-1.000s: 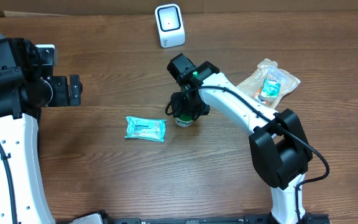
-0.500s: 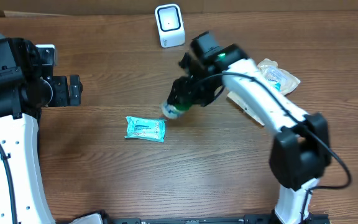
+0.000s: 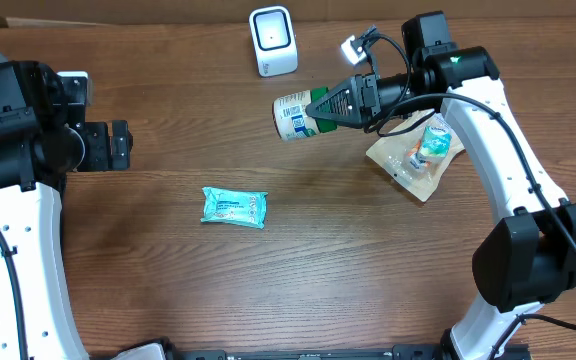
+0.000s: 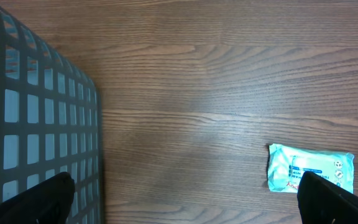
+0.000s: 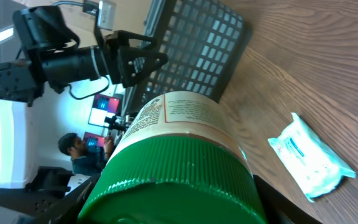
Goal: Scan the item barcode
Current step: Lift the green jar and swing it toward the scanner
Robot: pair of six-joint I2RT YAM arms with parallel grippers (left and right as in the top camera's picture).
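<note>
right pincer (image 3: 320,105): clamped on green-lidded end of canister (image 3: 290,115) | canister: held off the surface (image 3: 148,290), lying sideways, base pointing left, just below and right of white scanner (image 3: 272,40) | left pincer (image 3: 118,146): jaws wide apart, holding nothing, beside basket (image 4: 30,124) | blue wipes pack (image 3: 234,208): flat on surface, apart from both pincers
</note>
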